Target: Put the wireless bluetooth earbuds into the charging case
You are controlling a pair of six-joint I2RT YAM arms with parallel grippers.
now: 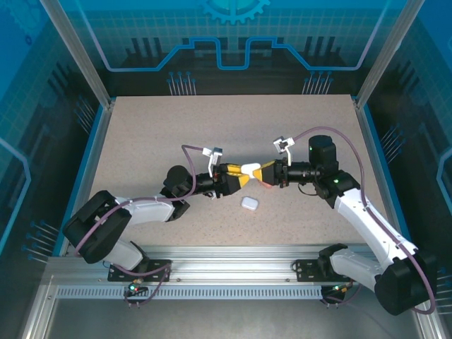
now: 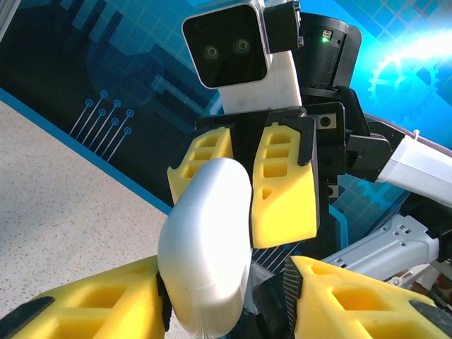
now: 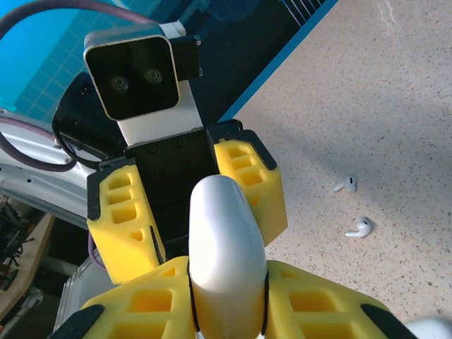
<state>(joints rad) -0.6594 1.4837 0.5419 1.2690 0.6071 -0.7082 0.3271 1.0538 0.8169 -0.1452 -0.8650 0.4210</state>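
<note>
A white, pebble-shaped charging case [image 1: 251, 169] hangs above the table's middle, between the two grippers that meet tip to tip. My right gripper [image 3: 227, 305] is shut on the charging case [image 3: 224, 240], both yellow pads pressed against its sides. My left gripper [image 2: 226, 305] stands open around the other end of the case [image 2: 208, 247]: one pad touches it and a gap shows at the other pad [image 2: 353, 296]. Two white earbuds [image 3: 346, 185] [image 3: 360, 227] lie loose on the speckled table beyond the case.
A second white case [image 1: 249, 203] lies shut on the table [image 1: 141, 141] just in front of the meeting grippers. Blue walls and aluminium posts ring the table. The left gripper [image 1: 236, 178] and right gripper [image 1: 265, 171] reach in from opposite sides.
</note>
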